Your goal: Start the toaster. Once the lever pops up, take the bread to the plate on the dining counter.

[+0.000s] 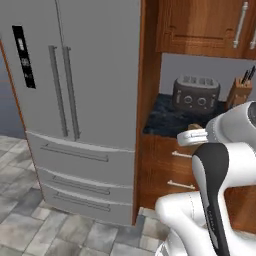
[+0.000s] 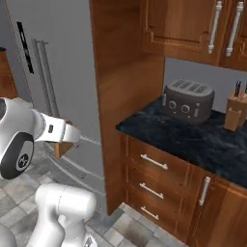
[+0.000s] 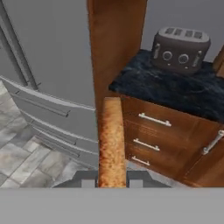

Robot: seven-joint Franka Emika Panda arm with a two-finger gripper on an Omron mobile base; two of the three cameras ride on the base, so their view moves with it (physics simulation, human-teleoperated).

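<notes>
The dark grey toaster stands at the back of a black marbled cabinet counter, its slots looking empty. My gripper is shut on the bread, a tan-brown slice seen edge-on between the fingertips. The hand hovers well in front of the counter, away from the toaster, with the bread poking out past the white wrist. The plate and the dining counter are out of view.
A tall grey fridge stands left of a wooden side panel. Wooden drawers sit under the counter, wall cabinets above. A knife block is right of the toaster. Tiled floor lies below.
</notes>
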